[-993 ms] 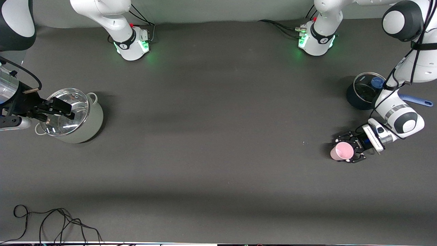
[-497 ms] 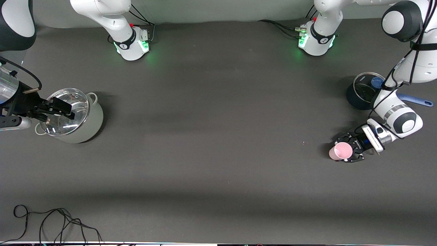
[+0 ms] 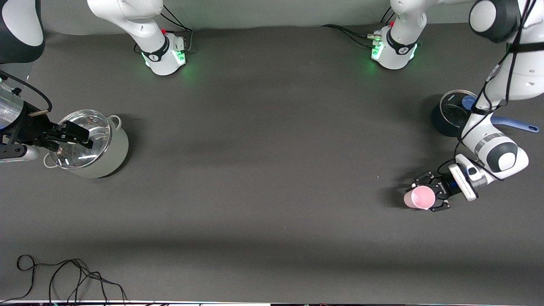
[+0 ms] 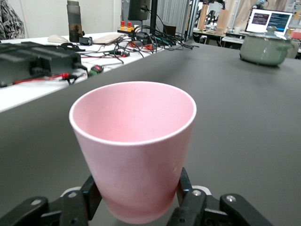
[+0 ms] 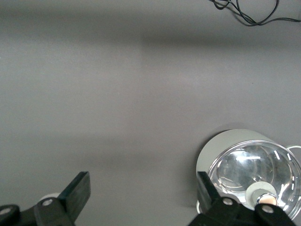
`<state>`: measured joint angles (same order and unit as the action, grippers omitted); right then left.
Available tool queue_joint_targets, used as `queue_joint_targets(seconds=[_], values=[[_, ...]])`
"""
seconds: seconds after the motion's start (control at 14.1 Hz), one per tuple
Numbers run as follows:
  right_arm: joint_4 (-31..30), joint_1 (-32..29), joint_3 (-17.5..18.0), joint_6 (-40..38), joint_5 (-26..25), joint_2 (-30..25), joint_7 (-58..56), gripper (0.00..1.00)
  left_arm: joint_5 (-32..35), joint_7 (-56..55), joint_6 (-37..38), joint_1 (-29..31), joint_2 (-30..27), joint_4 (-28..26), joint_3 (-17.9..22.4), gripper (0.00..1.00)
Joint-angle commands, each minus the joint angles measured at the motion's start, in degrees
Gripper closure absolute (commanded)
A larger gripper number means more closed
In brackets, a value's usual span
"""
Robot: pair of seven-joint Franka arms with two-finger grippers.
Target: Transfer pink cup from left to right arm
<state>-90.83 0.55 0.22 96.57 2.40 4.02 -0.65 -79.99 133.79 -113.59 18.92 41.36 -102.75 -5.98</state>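
Since a second ago, the left gripper (image 3: 429, 197) has carried the pink cup (image 3: 418, 198) lower in the front view, fingers (image 4: 190, 202) clamped on its base, over the desk (image 3: 272, 170). The right wrist view shows the right gripper (image 5: 141, 202) spread wide, waiting above the pale lidded pot (image 3: 91, 146).

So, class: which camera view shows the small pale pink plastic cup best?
The left wrist view: the small pale pink plastic cup fills it, clamped by the left gripper. The front view shows it small; the right wrist view shows none.

right hand (image 5: 141, 207) open above table (image 5: 117, 94); lidded pot (image 5: 251, 169) below, cable (image 5: 254, 12) w/ loops, prob. black.
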Motion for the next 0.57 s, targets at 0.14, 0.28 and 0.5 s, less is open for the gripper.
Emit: queue_joint_targets(seconds=[0.14,0.28,0.5], values=[[0.39,0.41,-0.04,-0.24,1.37,-0.85,15.45,0.0,-4.54,-12.22,-13.11,-2.14,-15.4,-8.67,-10.34,0.63],[1.44,1.2,0.4,-0.24,1.55,-0.41,24.34,0.0,-10.25,-12.32,-19.27,-2.14,-21.81,-13.85,-16.58,0.63],[3.02,1.73,0.31,-2.6,3.91,-0.24,34.2,0.0,-17.11,-14.33,-27.27,-2.14,-31.04,-20.27,-26.77,0.63]])
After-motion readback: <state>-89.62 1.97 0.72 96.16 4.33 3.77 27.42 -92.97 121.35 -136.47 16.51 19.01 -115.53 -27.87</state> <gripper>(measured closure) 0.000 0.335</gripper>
